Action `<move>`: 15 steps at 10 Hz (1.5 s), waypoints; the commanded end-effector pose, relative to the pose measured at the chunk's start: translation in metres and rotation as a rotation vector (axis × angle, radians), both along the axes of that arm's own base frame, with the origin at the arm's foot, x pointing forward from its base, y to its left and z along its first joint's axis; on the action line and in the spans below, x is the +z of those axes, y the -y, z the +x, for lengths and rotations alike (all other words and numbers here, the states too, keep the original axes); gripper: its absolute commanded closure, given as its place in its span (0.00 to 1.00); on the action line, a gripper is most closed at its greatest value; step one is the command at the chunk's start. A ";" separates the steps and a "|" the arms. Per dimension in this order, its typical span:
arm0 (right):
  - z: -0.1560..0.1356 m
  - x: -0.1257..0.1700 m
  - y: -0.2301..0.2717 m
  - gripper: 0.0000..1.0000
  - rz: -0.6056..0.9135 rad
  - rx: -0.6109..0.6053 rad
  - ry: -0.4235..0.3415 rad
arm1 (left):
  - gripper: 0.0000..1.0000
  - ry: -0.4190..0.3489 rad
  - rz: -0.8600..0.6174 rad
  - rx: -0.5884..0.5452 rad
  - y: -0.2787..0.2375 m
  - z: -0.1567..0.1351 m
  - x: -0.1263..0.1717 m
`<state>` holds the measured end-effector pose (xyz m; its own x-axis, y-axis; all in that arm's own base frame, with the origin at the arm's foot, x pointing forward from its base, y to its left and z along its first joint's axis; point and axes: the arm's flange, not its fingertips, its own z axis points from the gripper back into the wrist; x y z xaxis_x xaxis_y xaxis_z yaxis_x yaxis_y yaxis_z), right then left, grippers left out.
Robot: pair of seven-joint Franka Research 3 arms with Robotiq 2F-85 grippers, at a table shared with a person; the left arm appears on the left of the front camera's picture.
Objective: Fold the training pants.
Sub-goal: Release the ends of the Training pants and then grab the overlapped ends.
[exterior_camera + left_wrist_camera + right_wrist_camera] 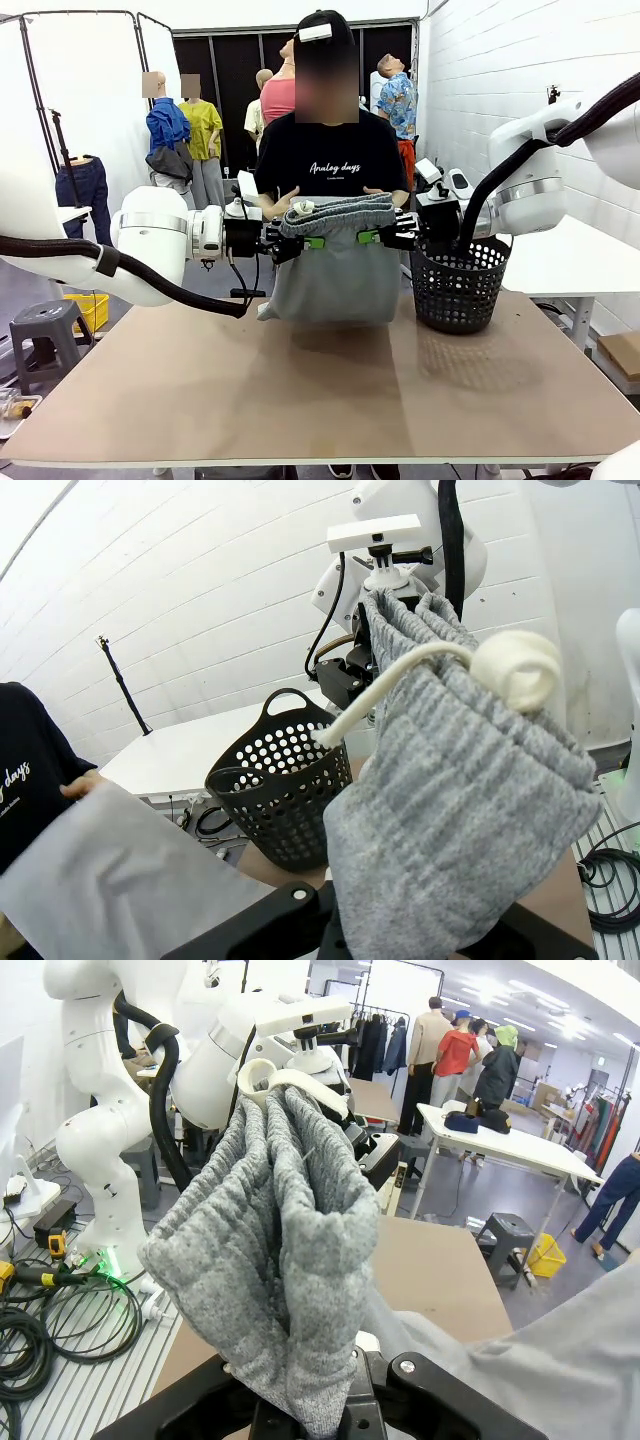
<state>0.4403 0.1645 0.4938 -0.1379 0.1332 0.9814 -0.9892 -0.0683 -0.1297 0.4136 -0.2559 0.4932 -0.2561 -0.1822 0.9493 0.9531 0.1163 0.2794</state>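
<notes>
My left gripper (303, 243) and right gripper (374, 237) are both clamped on the gathered waistband of the light grey soft jersey training pants (335, 280), which hang in the air between them over the far side of the tan surface (300, 390). So they're picked up, but no fold is made yet, I'd say. Both arms reach in level, grippers facing each other, with the black mesh basket (458, 285) just beside the right one.

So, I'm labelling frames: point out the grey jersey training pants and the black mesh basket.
light grey jersey training pants (335, 275), front view, hanging leg fabric.
black mesh basket (455, 298), front view, perforated side wall.
</notes>
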 end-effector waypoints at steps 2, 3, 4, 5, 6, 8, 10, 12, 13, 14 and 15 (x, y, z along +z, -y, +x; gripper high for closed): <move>0.000 0.000 0.000 1.00 0.004 0.001 0.009 | 1.00 0.000 -0.032 0.009 0.000 -0.004 0.002; 0.000 0.000 0.000 1.00 0.004 0.001 0.009 | 1.00 0.000 -0.032 0.009 0.000 -0.004 0.002; 0.000 0.000 0.000 1.00 0.004 0.001 0.009 | 1.00 0.000 -0.032 0.009 0.000 -0.004 0.002; 0.000 0.000 0.000 1.00 0.004 0.001 0.009 | 1.00 0.000 -0.032 0.009 0.000 -0.004 0.002; 0.000 0.000 0.000 1.00 0.004 0.001 0.009 | 1.00 0.000 -0.032 0.009 0.000 -0.004 0.002; 0.000 0.000 0.000 1.00 0.004 0.001 0.009 | 1.00 0.000 -0.032 0.009 0.000 -0.004 0.002; 0.000 0.000 0.000 1.00 0.004 0.001 0.009 | 1.00 0.000 -0.032 0.009 0.000 -0.004 0.002; 0.000 0.000 0.000 1.00 0.004 0.001 0.009 | 1.00 0.000 -0.032 0.009 0.000 -0.004 0.002; 0.000 0.000 0.000 1.00 0.004 0.001 0.009 | 1.00 0.000 -0.032 0.009 0.000 -0.004 0.002; 0.000 0.000 0.000 1.00 0.004 0.001 0.009 | 1.00 0.000 -0.032 0.009 0.000 -0.004 0.002; 0.000 0.000 0.000 1.00 0.004 0.001 0.009 | 1.00 0.000 -0.032 0.009 0.000 -0.004 0.002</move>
<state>0.4403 0.1645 0.4938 -0.1379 0.1332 0.9814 -0.9892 -0.0683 -0.1297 0.4134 -0.2560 0.4931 -0.2561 -0.1823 0.9493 0.9531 0.1160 0.2794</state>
